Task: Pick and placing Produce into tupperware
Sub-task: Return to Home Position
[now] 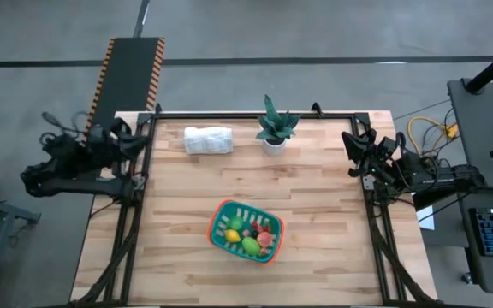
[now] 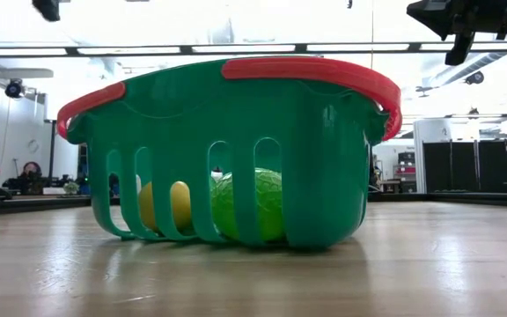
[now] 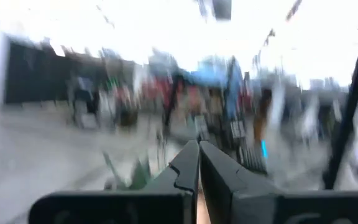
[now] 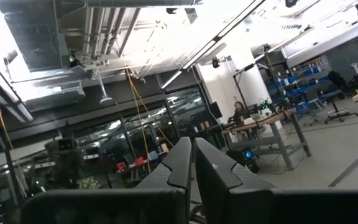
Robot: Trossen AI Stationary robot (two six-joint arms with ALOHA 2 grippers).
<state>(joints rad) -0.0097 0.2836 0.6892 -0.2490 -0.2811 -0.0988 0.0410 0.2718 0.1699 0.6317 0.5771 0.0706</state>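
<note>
- My left claw sits above the table's left edge, raised and pointing out into the room; its wrist view is smeared, but I can see the two fingers pressed together with nothing between them.
- My right claw is above the right side of the table, also lifted and facing the room. Its fingers meet flat, holding nothing.
- The tupperware, teal with an orange-red rim, stands on the wood between the two claws and well apart from both, closer to the right one's side than the left's only slightly.
- Inside it I count a yellow lemon, a large green piece, a smaller green piece and red pieces bunched toward the right claw's side.
- From table height, the yellow and green pieces show through the wall slots.
- A rolled white cloth and a potted plant stand side by side between the claws, beyond the tupperware.
</note>
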